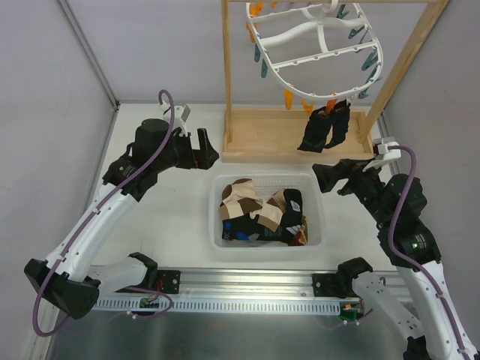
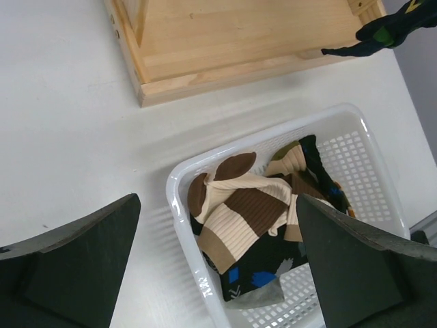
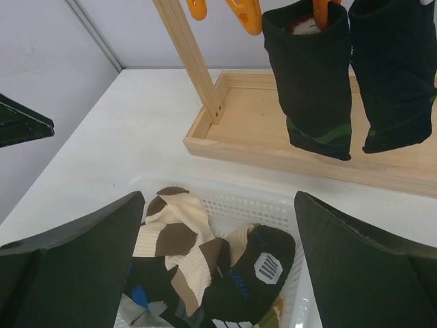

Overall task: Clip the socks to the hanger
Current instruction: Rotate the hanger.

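A pile of socks (image 1: 259, 211), banded tan, dark brown and white with black patterned ones, lies in a white basket (image 1: 316, 225). It also shows in the left wrist view (image 2: 249, 205) and the right wrist view (image 3: 184, 249). The white oval hanger (image 1: 315, 45) with orange and teal pegs hangs from a wooden frame. Two black socks (image 1: 324, 129) hang clipped at its front edge, also seen in the right wrist view (image 3: 314, 82). My left gripper (image 1: 204, 150) is open and empty left of the basket. My right gripper (image 1: 330, 178) is open and empty right of it.
The wooden frame's base tray (image 1: 262, 135) stands behind the basket, with posts (image 1: 226, 67) at left and right. A metal rail (image 1: 247, 289) runs along the near edge. Grey walls close off the left side.
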{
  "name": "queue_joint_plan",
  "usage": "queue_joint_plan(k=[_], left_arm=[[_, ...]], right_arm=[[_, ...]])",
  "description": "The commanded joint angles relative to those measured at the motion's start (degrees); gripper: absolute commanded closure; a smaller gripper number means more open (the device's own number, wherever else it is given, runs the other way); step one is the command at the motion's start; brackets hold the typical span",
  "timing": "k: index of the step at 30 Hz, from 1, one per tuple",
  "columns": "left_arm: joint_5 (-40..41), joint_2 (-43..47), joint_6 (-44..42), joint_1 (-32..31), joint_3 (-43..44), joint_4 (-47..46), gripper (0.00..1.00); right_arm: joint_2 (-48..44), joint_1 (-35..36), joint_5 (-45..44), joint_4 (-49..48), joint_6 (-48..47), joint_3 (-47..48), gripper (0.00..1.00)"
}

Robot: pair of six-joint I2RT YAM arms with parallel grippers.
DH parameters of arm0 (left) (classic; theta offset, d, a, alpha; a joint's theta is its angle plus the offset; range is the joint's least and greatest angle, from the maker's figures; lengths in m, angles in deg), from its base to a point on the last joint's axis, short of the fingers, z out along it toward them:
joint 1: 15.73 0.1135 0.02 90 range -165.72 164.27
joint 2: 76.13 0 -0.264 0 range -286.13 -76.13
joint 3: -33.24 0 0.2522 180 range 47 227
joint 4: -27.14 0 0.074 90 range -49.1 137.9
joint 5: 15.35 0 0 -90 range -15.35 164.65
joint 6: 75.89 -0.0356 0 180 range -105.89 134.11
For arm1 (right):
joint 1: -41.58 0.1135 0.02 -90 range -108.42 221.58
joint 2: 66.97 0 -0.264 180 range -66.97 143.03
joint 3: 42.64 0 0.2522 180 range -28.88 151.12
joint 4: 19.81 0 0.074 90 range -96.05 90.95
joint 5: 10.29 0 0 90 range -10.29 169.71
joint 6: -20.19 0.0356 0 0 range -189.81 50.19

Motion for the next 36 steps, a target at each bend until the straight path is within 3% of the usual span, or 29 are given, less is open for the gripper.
queue_joint_plan(k=[1,8,14,18,23,33,36], left_arm=[[1.47,-1.72,-3.86,-0.09,1.79,0.37,0.01],[-0.46,-3.04,-5.71,0.00,-1.91,-0.16,0.01],[-1.96,-1.99,-6.67,0.00,-4.19,-1.56,0.01],[-3.27,-2.51,-7.11,0.00,-4.28,-1.74,0.01],[-13.62,-2.17,-9.05,0.00,-4.89,-3.14,0.01],[-23.91,0.47,-9.31,0.00,-7.45,-10.78,0.02],[-24.90,0.30,-8.00,0.09,-7.01,-11.67,0.03]], right_arm=[[0.76,0.19,-1.04,-1.31,-2.07,-0.38,0.03],[4.01,0.28,-1.13,-5.00,-2.77,-0.11,0.03],[8.57,0.37,-7.63,-7.64,-2.60,2.25,0.03],[12.62,1.50,-4.74,-8.95,-4.44,5.50,0.01],[17.53,5.63,-6.66,-12.11,-7.43,9.19,0.04],[24.83,9.07,-21.86,-15.99,-10.15,16.66,0.16],[27.21,9.24,-21.61,-16.07,-12.00,18.95,0.21]])
